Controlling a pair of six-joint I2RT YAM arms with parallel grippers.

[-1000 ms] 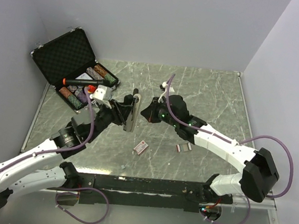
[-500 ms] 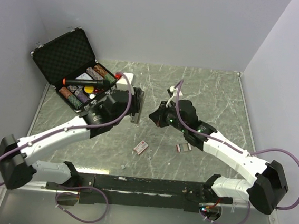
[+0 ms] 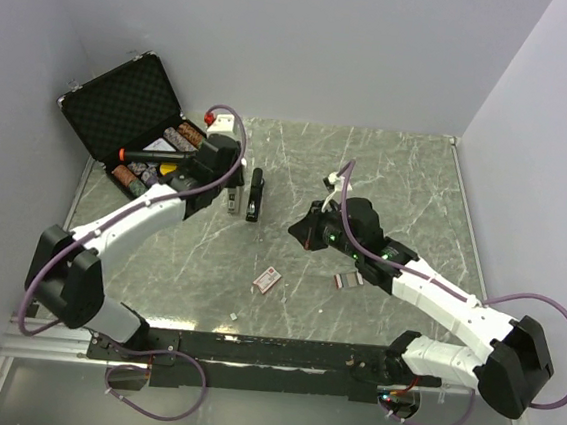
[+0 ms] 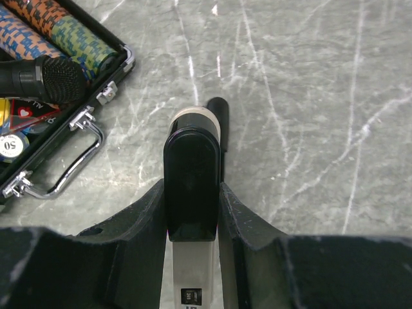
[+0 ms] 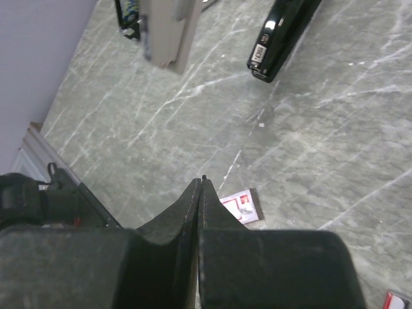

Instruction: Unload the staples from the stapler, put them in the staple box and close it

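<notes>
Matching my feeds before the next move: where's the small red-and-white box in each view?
Top external: red-and-white box, just below centre.
Left wrist: not in view.
Right wrist: box just right of the right claw, tips shut.
Landmark: black stapler, beyond the box in both.

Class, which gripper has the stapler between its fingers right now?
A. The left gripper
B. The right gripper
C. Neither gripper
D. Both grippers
C: the left wrist view shows a black-and-white item, not the stapler, clamped between the fingers of the left gripper, while the right gripper is shut on nothing.
</notes>
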